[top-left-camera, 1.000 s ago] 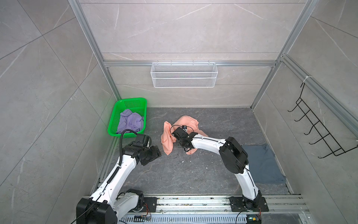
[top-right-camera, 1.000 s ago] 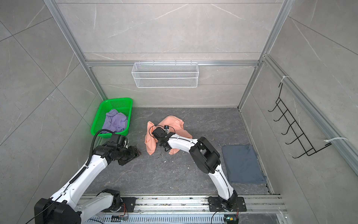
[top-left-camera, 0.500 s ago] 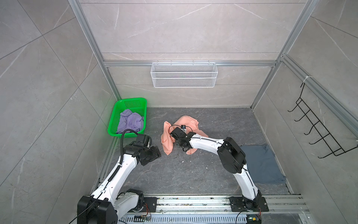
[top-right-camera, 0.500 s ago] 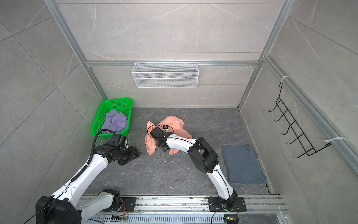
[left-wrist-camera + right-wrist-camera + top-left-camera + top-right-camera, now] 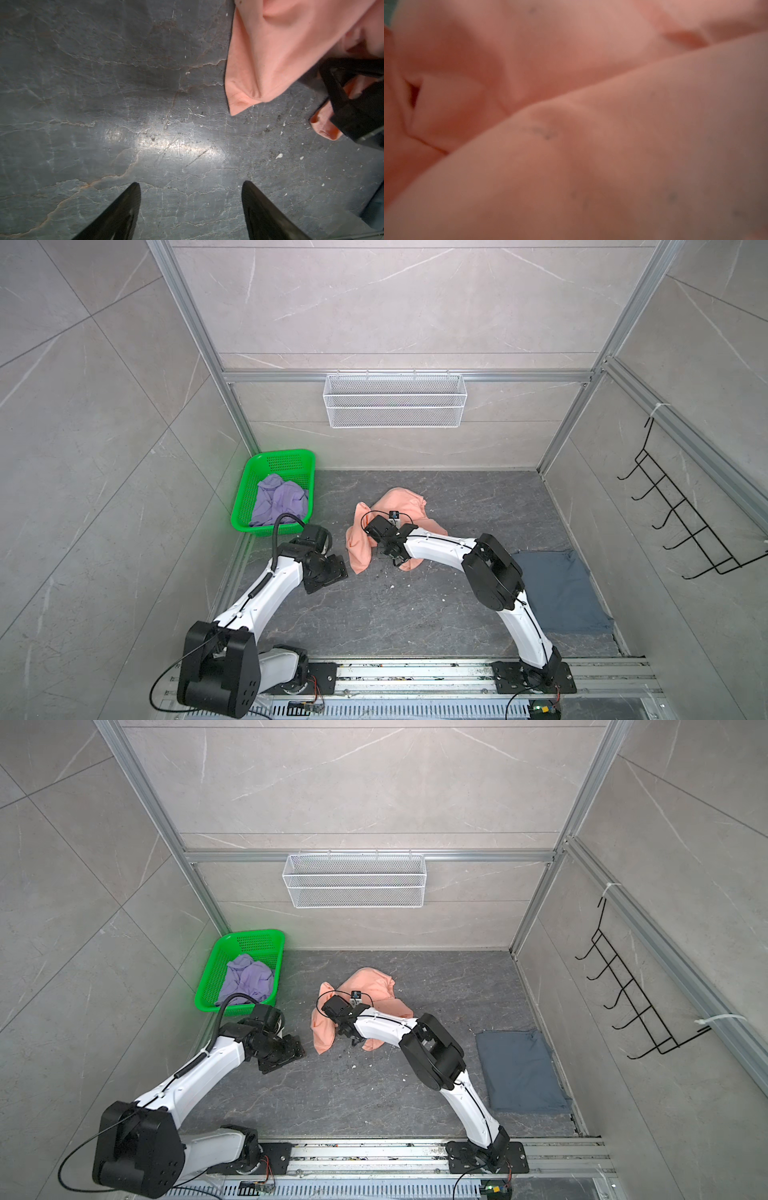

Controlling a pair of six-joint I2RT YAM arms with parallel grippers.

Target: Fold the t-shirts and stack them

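Observation:
The peach-pink t-shirt (image 5: 399,502) (image 5: 370,982) lies crumpled mid-floor. My right gripper (image 5: 392,558) (image 5: 353,1038) reaches across it, shut on a fold at its near edge. In the left wrist view that gripper (image 5: 353,104) shows with peach cloth (image 5: 280,52) bunched in it. The right wrist view is filled with blurred peach fabric (image 5: 571,62). My left gripper (image 5: 330,576) (image 5: 190,184) is open over bare floor, just left of the shirt. The lavender t-shirt (image 5: 276,499) sits in the basket. The blue-grey t-shirt (image 5: 557,593) (image 5: 519,1073) lies flat at the right.
The green basket (image 5: 243,493) (image 5: 210,973) stands in the back left corner by the wall. A white wire shelf (image 5: 395,406) hangs on the back wall and black hooks (image 5: 681,522) on the right wall. The arm rail (image 5: 415,672) runs along the front.
My right gripper has closed its jaws on the peach-pink t-shirt and edged slightly left. The left arm has hardly moved and stays open.

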